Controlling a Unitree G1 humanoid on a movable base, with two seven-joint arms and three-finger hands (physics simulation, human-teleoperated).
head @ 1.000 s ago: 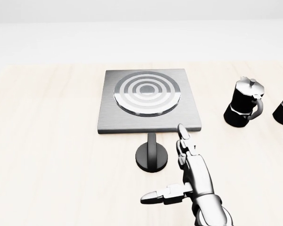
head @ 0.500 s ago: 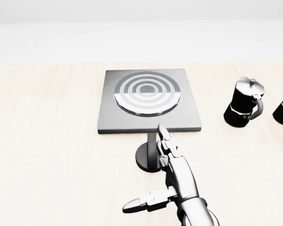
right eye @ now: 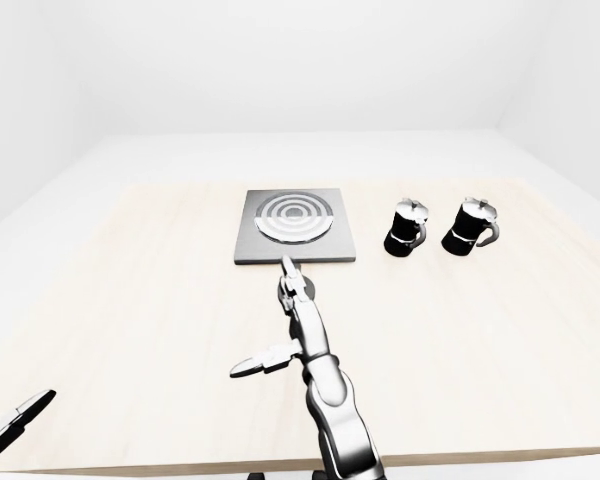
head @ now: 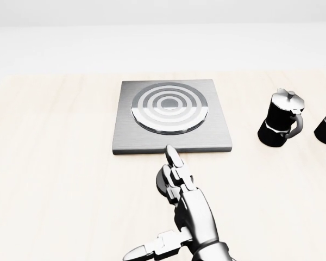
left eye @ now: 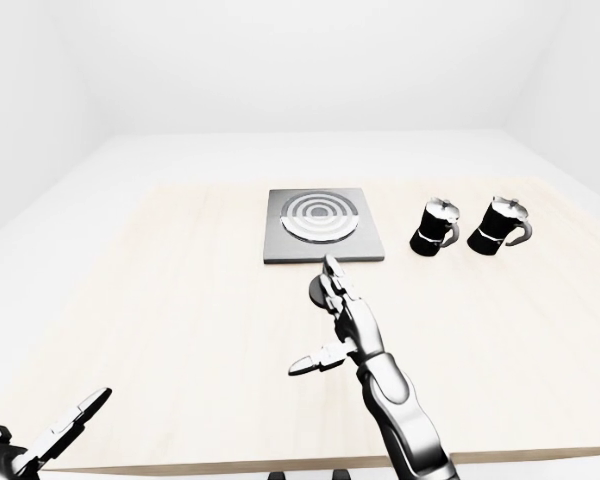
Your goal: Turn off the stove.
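Observation:
The stove (head: 171, 117) is a grey square plate with a ringed burner, at the middle of the head view. Its black round knob (head: 160, 182) sits on the table just below the stove's lower edge and is mostly hidden by my right hand. My right hand (head: 171, 196) is open, with its fingers (head: 176, 168) stretched over the knob towards the stove and the thumb out to the left. I cannot tell whether it touches the knob. My left hand (left eye: 50, 435) is open and low at the bottom left of the left-eye view, far from the stove.
Two black moka pots stand right of the stove: one (head: 281, 126) close by, the other (left eye: 500, 225) further right. The light wooden table (head: 54, 163) stretches wide on both sides, and its near edge (left eye: 180, 465) shows in the left-eye view.
My right hand has moved left, from the right of the knob to over it, and now covers most of the knob. The stove and pots have not moved.

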